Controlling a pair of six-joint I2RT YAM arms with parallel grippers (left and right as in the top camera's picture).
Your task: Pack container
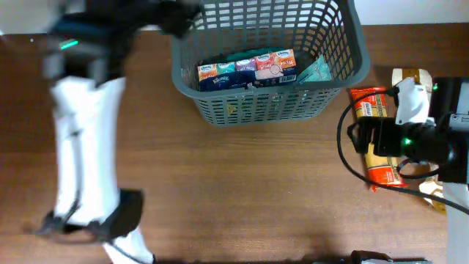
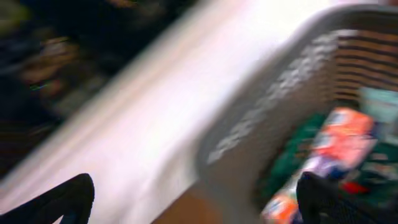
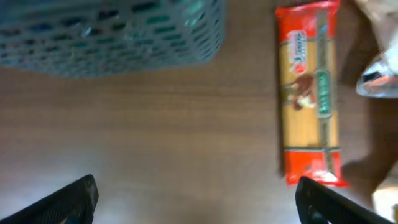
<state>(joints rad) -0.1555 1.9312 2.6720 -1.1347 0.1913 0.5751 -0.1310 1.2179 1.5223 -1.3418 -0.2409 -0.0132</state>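
The container (image 1: 275, 103) is a grey slotted basket at the top middle of the table. Inside lie a multi-colour tissue pack (image 1: 245, 71) and a teal packet (image 1: 316, 70). My left gripper (image 1: 178, 18) is blurred by motion left of the basket. In the left wrist view it (image 2: 196, 211) is open and empty with the basket rim (image 2: 273, 81) and the tissue pack (image 2: 342, 134) to the right. My right gripper (image 1: 364, 138) hovers at a red and yellow spaghetti packet (image 1: 372, 103). In the right wrist view it (image 3: 199, 205) is open and empty, with the spaghetti (image 3: 310, 93) at its right finger.
A pale packet (image 1: 410, 77) lies right of the spaghetti under the right arm, and a beige item (image 1: 434, 196) lies near the right edge. A clear plastic wrapper (image 3: 379, 78) shows in the right wrist view. The left arm's white body (image 1: 88, 147) crosses the left side.
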